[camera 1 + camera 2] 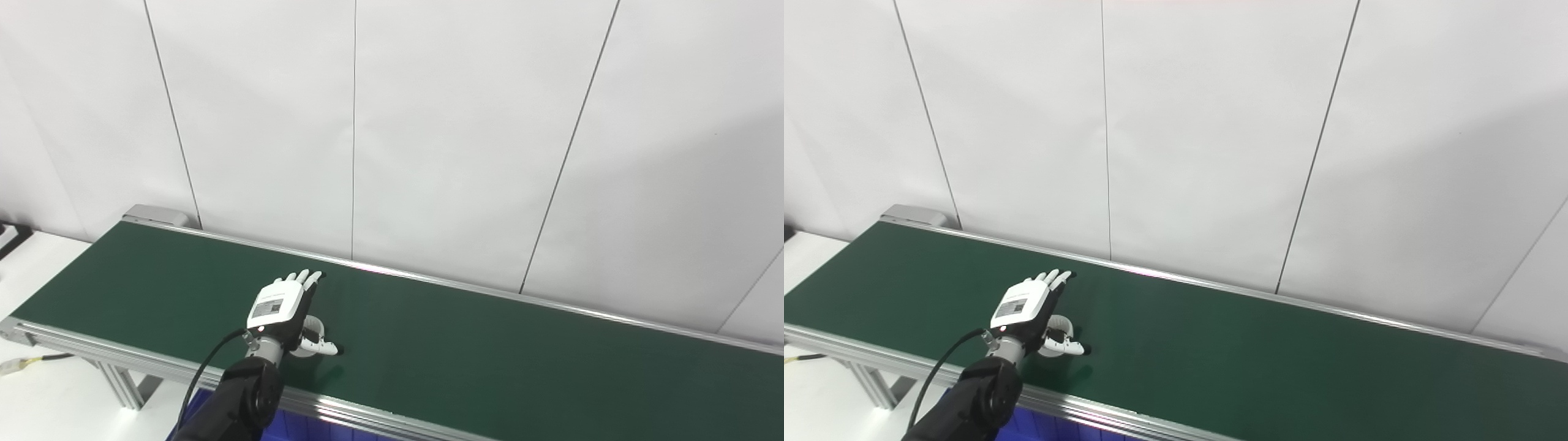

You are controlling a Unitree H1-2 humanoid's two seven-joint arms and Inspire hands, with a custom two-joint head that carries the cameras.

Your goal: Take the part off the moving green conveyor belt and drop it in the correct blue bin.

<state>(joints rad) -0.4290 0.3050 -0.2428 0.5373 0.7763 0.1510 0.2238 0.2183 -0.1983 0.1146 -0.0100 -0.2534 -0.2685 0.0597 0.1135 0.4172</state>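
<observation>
My left hand (282,306) is stretched out over the green conveyor belt (490,343), fingers straight and apart, thumb pointing right. It is open. A small white ring-shaped part (309,335) lies on the belt right under the palm, between thumb and fingers, mostly hidden by the hand; it also shows in the right eye view (1058,334). The hand is not closed on the part. My right hand is not in view.
A blue bin (294,429) shows just below the belt's near rail at the bottom edge. The belt's aluminium frame (92,352) runs along the front. A white wall stands close behind the belt. A white table surface (37,392) lies at the left.
</observation>
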